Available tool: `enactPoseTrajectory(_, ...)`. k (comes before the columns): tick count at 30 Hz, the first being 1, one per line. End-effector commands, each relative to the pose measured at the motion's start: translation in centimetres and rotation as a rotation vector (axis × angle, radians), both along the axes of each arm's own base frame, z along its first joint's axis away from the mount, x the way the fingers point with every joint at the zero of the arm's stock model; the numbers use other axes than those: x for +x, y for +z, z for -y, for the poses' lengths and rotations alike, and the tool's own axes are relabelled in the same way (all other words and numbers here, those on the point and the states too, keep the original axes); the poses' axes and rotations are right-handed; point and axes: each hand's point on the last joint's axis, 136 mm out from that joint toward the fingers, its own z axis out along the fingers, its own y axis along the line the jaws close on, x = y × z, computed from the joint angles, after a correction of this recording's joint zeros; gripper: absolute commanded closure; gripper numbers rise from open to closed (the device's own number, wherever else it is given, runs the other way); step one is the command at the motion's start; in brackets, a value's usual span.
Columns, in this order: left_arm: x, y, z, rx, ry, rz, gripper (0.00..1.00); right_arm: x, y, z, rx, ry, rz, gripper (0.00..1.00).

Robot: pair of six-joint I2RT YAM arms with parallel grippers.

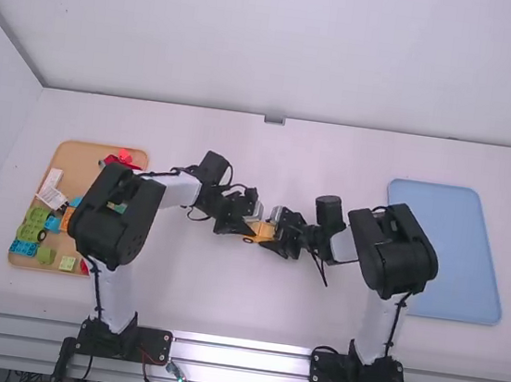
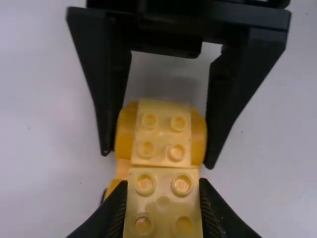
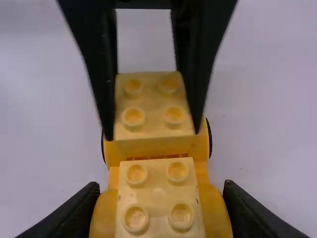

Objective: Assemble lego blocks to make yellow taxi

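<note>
- Pinching the left block (image 2: 163,206) in the left gripper (image 1: 247,227), fingers parted by only the block's width and pressed on two opposite sides.
- Gripping the rounded part (image 3: 105,218) of the taxi (image 1: 261,232) in the right gripper (image 1: 275,236), fingers spread wider, one against each bulging side.
- Made of smooth, slightly glossy plastic: pale yellow for the left block and the right block (image 3: 158,218), deeper orange-yellow for the rounded part and the body beneath.
- Squarish on top in both blocks, with four round, shallow-dished studs on each.
- Edged in black at the sides of the body, with a thin curve of wheel (image 3: 210,138) showing.
- Lying directly between the left fingers: the left block, above the wheeled end of the taxi.
- Lying between the right fingers: the rounded part, with the right block on top, close beside the left block.
- Meeting nearly tip to tip at the taxi, around the middle of the white table (image 1: 186,304).
- Set on the tan tray (image 1: 75,158), beyond the left arm's side: green blocks (image 1: 34,223), blue blocks (image 1: 23,247) and a red piece (image 1: 125,156).
- Laid flat at the table's right: a light blue tray (image 1: 452,257) with rounded corners.
</note>
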Motion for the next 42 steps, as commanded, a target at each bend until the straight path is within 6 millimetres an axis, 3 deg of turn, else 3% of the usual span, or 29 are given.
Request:
enactPoseTrajectory(1, -0.6, 1.2, 0.5, -0.051, -0.024, 0.007, 0.98, 0.6, -0.4, 0.0, -0.023, -0.012, -0.005, 0.49)
enactPoseTrajectory(11, -0.1, 0.5, 0.6, -0.069, -0.022, 0.086, 0.97, 0.7, -0.6, 0.0, -0.059, 0.035, -0.020, 0.49)
enactPoseTrajectory(18, 1.4, 0.0, 0.2, -0.029, 0.089, 0.059, 0.98, 0.3, -0.8, 0.0, -0.076, 0.082, 0.003, 0.48)
enactPoseTrajectory(23, 1.0, -0.2, 0.1, -0.025, 0.085, 0.042, 0.98, 0.4, -0.8, 0.0, -0.079, 0.085, -0.001, 0.48)
enactPoseTrajectory(29, -0.8, -0.1, 0.2, -0.045, 0.011, 0.019, 0.98, 0.5, -0.7, 0.0, -0.076, 0.084, 0.008, 0.48)
enactPoseTrajectory(42, -0.2, 0.0, 0.3, -0.045, 0.013, 0.055, 0.98, -0.4, -0.5, -0.2, -0.055, 0.132, 0.014, 0.49)
